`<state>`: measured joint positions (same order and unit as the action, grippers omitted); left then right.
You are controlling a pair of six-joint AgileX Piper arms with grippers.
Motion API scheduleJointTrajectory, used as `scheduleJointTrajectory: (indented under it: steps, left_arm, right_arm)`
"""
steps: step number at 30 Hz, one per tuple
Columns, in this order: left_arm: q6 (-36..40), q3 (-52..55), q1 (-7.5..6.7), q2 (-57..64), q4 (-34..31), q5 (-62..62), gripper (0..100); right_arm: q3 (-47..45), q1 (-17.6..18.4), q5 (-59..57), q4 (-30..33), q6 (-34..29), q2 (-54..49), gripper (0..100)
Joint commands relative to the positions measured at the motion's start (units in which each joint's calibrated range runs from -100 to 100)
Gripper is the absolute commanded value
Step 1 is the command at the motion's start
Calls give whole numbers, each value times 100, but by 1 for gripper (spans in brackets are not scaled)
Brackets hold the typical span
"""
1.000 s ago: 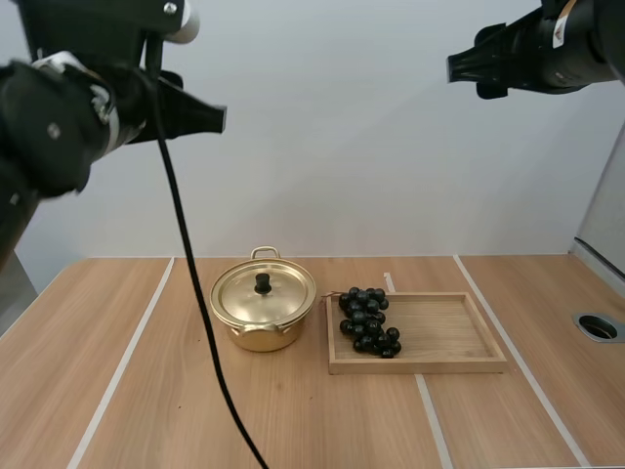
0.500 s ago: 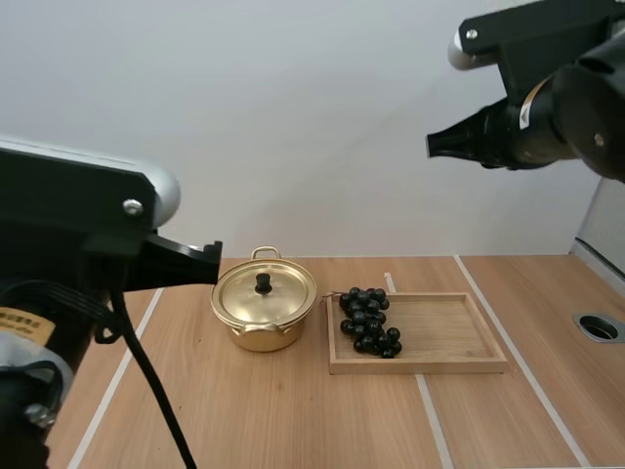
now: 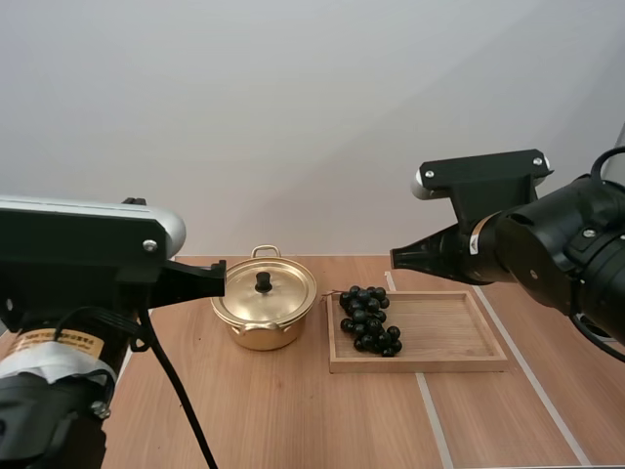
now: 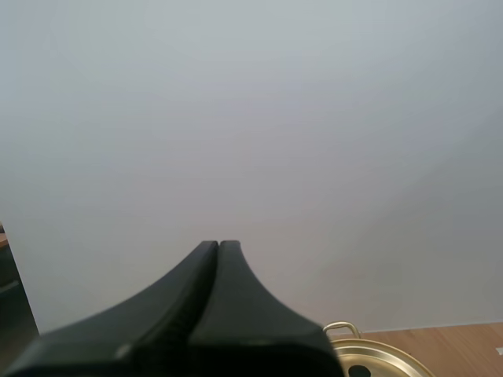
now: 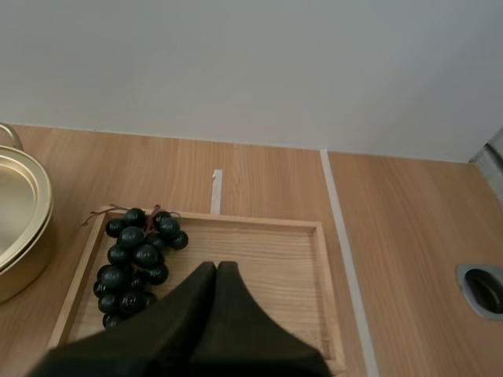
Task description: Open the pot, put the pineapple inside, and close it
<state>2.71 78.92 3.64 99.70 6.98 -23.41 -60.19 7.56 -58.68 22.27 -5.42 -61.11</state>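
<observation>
The left gripper (image 3: 221, 279) hangs raised over the left half of the table (image 3: 293, 410), its two black fingers pressed together into one wedge that points forward. The right gripper (image 3: 395, 259) hovers above the right half, also closed on nothing and pointing forward and down.

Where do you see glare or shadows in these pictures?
High view: even light; the pot casts a faint shadow on the table, its lid gleams mildly. Right wrist view: small highlights dot the grapes. Left wrist view: the left gripper looks matte.
</observation>
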Motion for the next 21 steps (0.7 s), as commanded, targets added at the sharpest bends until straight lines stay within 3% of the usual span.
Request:
scheduleJointTrajectory:
  steps: [1, 9, 11, 17, 19, 21]
  left_arm:
    - [62, 129, -42, -38, -38, 310, 0]
    - [134, 379, -358, -50, -349, -55, 0]
    - [134, 734, -433, -50, -558, 408, 0]
    - [124, 1634, -498, -38, -698, 1724, 0]
    - [93, 1724, -525, -38, -733, 1722, 0]
    - [103, 1738, -564, -38, -698, 1536, 0]
  right_arm:
    - [-57, -17, 421, -102, -11, -48, 0]
    - [-349, -17, 1685, -429, 1, 32, 0]
    - [-686, -17, 2734, -136, 21, 172, 0]
    - [-1974, -17, 7406, 1020, 45, 697, 0]
    - [-2185, -17, 8159, 1100, 129, 710, 0]
    - [-2250, -17, 8096, 963, 129, 658, 0]
